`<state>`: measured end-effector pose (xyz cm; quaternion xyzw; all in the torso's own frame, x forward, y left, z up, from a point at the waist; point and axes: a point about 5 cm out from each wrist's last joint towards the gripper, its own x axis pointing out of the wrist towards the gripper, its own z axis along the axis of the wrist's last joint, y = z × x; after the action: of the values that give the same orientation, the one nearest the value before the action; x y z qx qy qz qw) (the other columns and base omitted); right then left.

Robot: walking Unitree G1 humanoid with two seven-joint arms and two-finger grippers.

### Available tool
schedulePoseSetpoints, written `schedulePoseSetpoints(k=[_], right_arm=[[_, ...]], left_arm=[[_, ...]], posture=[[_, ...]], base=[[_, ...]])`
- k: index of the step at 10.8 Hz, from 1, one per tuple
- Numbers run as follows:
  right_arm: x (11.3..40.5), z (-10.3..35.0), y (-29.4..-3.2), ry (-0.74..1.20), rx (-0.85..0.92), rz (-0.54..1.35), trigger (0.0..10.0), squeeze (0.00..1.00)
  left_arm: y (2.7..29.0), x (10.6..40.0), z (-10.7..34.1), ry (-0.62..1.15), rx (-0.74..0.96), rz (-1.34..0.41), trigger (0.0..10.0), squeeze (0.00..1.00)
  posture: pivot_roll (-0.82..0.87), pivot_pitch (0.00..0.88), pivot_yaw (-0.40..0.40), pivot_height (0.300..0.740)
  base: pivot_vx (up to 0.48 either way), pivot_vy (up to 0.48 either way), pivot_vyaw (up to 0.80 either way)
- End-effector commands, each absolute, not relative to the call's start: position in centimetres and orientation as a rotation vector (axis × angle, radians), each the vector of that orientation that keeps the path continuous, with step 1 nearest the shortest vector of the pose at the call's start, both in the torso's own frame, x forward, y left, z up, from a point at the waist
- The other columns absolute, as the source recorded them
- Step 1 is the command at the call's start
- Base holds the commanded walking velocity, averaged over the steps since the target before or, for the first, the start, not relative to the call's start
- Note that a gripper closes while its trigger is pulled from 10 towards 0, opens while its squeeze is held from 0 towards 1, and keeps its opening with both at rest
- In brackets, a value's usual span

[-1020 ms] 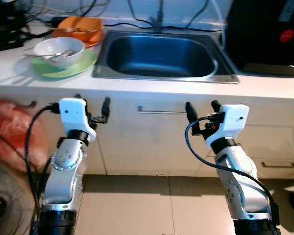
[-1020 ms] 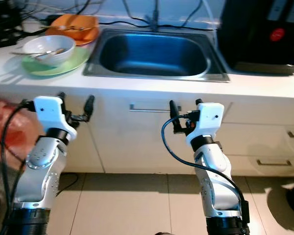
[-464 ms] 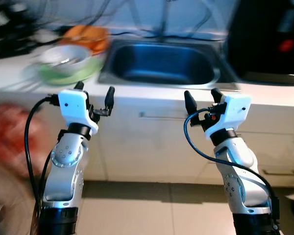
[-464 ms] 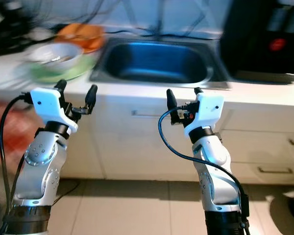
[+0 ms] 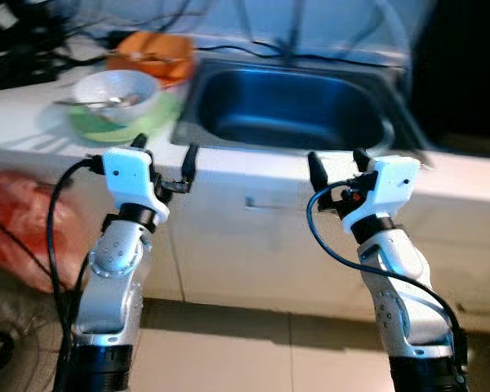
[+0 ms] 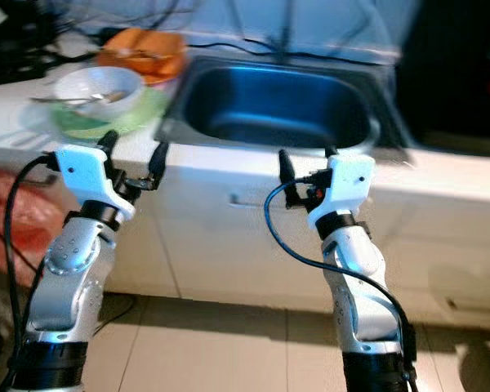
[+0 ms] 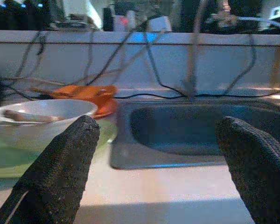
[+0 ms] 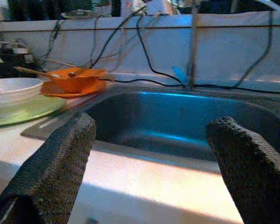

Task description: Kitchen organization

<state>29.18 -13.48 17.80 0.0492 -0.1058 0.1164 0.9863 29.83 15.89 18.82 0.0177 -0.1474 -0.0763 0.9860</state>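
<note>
Standing before a white desk, the robot holds both arms raised in front of the cabinet doors, with neither claw touching anything. Set into the desk is a steel sink, bare inside as far as can be seen, with dark cables trailing along the wall behind it. To the robot's left of the sink sits a green plate carrying a white bowl with a utensil resting in it, and an orange dish lies just behind them. The left claw hangs near the desk's front edge short of the bowl, fingers spread wide and empty. The right claw hovers before the sink, likewise wide and empty. Reaching the dishes well probably means moving the left claw forward over the desk edge first, then approaching the bowl's rim squarely.
</note>
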Motion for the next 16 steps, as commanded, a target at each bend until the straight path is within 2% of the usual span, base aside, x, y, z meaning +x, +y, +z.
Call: schedulePoseSetpoints(k=[1,10,12,16], right_arm=[[29.03,17.8,-13.87,-0.209,0.102,0.223,10.0,0.0],[28.95,17.47,-13.59,-0.191,0.118,0.221,10.0,0.0],[28.95,17.4,-13.62,-0.188,0.121,0.22,10.0,0.0],[28.88,17.34,-13.58,-0.187,0.12,0.218,10.0,0.0]], left_arm=[[15.44,29.67,19.23,-0.313,0.03,-0.175,10.0,0.0],[15.63,29.76,19.42,-0.311,0.063,-0.129,10.0,0.0],[15.67,29.86,19.27,-0.296,0.059,-0.122,10.0,0.0],[15.71,29.91,19.03,-0.284,0.055,-0.117,10.0,0.0]], posture=[[0.05,0.0,-0.035,0.74],[0.06,0.0,-0.033,0.74],[0.05,0.0,-0.032,0.74],[0.05,0.0,-0.032,0.74]], base=[[0.3,0.0,0.0],[0.033,0.0,0.0],[0.0,0.36,-0.48],[0.0,0.325,0.0]])
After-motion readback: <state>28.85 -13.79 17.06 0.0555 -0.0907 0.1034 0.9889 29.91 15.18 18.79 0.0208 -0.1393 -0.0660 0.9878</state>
